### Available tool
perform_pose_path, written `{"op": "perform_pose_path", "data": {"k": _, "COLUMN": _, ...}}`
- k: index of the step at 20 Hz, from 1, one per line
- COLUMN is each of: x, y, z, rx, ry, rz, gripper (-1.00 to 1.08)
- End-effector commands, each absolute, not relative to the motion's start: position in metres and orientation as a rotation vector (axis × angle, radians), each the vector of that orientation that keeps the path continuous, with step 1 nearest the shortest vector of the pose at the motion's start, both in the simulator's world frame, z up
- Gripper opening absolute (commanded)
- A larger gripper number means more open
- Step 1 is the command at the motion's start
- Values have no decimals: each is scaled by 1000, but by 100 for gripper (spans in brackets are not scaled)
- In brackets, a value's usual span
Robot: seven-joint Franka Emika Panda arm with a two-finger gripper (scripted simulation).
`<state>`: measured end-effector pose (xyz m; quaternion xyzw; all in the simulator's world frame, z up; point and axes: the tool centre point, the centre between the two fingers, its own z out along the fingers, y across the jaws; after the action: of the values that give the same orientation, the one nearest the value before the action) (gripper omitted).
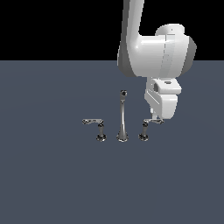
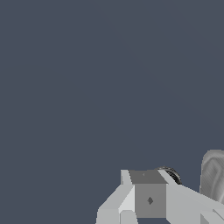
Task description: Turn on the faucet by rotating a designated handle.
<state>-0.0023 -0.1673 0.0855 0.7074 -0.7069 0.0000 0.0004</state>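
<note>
Chrome designated handle (image 1: 149, 124), arm jutting rightward beneath tool (image 1: 155, 119), spread unreadable

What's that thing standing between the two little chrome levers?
The faucet's tall thin spout stands between the left lever and the designated handle, apart from both, as the exterior view shows.

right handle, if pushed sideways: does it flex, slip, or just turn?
The handle looks like rigid chrome, so it probably won't flex. Its arm juts from a short post, so a push likely swings it. The shiny finish may let the end effector slide off.
</note>
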Motion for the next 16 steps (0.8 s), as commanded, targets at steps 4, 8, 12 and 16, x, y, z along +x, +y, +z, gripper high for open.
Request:
{"op": "perform_pose_path", "data": {"k": 4, "x": -16, "y": -173, "z": 86, "rx": 2221, "ry": -2220, "rz": 0, "gripper": -100}}
{"op": "perform_pose_path", "data": {"k": 8, "x": -31, "y": -179, "z": 85, "rx": 2221, "ry": -2220, "rz": 0, "gripper": -100}}
{"op": "perform_pose_path", "data": {"k": 12, "x": -45, "y": -186, "z": 86, "rx": 2221, "ry": -2221, "rz": 0, "gripper": -100}}
{"op": "perform_pose_path", "data": {"k": 16, "x": -42, "y": -178, "z": 86, "rx": 2237, "ry": -2215, "rz": 12, "gripper": -100}}
